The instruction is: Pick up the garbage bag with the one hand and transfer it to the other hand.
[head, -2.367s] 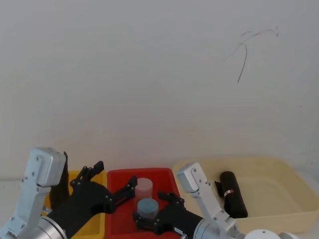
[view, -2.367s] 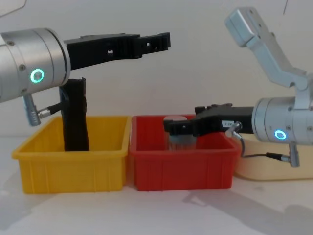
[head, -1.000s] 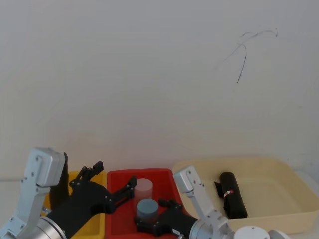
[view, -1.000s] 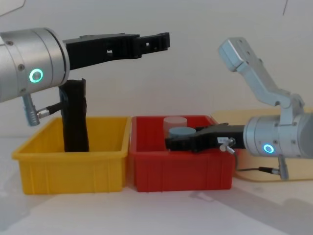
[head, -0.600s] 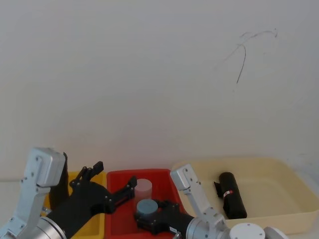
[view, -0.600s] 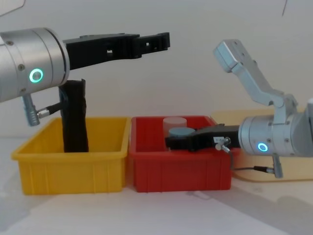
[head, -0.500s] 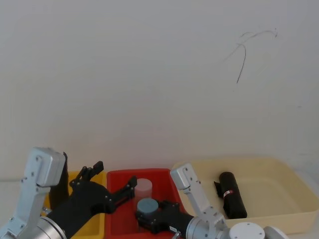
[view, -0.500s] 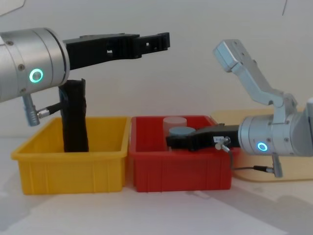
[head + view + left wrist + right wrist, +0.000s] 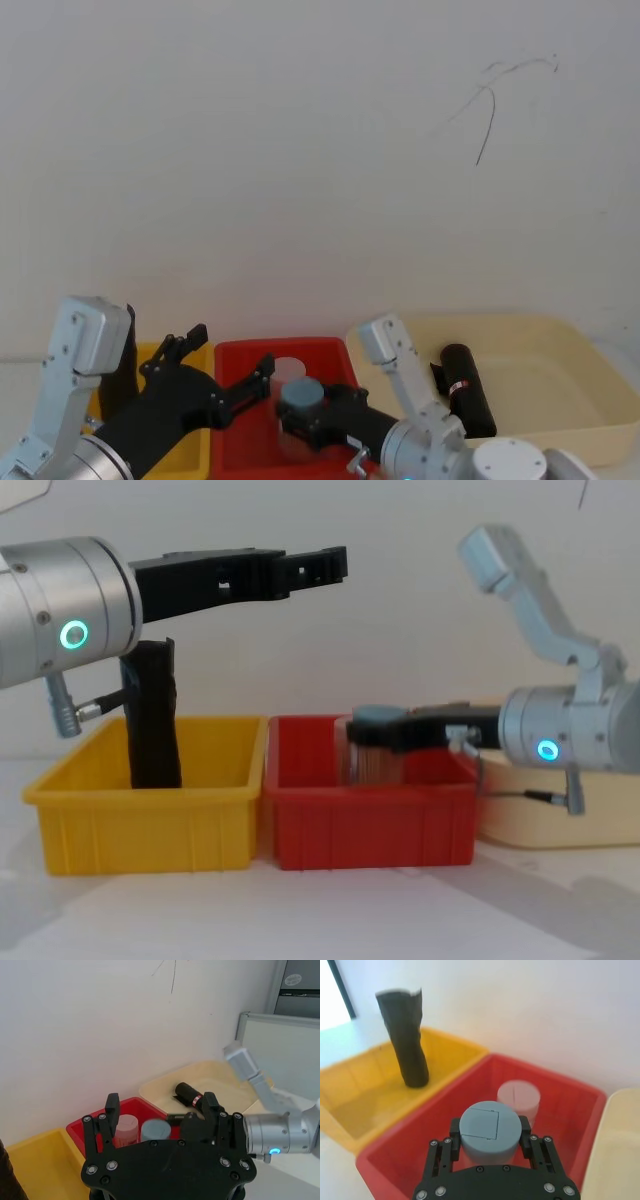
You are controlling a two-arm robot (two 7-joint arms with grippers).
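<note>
**No readable text in any view**

Nothing legible here. The garbage bag (image 9: 468, 390), lying in the cream tray (image 9: 560, 372), carries a narrow red and white label band, but any print on it is too small to make out. The same band is in the left wrist view, again without a letter or number to read. There is a thin dark scribble on the wall (image 9: 300, 150), just loose lines, not forming any character. In the left wrist view a grey cabinet (image 9: 298, 987) bears a round sticker near its top, and its markings cannot be read. The yellow bin (image 9: 140, 810) and red bin (image 9: 370, 820) have plain sides.
</note>
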